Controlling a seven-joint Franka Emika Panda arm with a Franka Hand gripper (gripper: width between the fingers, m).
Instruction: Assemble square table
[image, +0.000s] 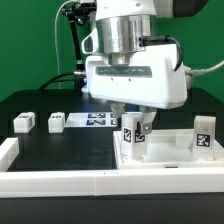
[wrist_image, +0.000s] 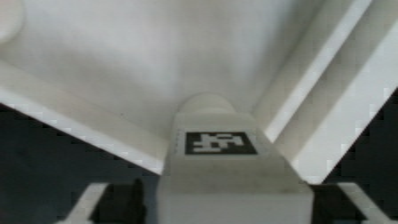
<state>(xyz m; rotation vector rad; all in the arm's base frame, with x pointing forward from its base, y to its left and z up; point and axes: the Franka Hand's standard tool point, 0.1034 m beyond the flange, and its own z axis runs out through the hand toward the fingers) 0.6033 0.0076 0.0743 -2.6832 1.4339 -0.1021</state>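
The square table's white slab (image: 170, 152) lies at the exterior view's right, near the front rail. A white tagged leg (image: 131, 137) stands upright on it, and my gripper (image: 132, 122) hangs straight over that leg with a finger on each side. In the wrist view the leg (wrist_image: 222, 150) fills the middle between my gripper (wrist_image: 222, 206) fingers, and a dark gap shows only on the left side, so the jaws are open and off it. The slab's rim (wrist_image: 107, 45) lies beyond. A second leg (image: 205, 136) stands at the slab's far right. Two loose legs (image: 22, 122) (image: 55, 122) sit on the black table at the left.
The marker board (image: 92, 120) lies flat behind the gripper. White border rails run along the front (image: 60, 182) and the left edge (image: 8, 150). A black stand (image: 72, 30) rises at the back.
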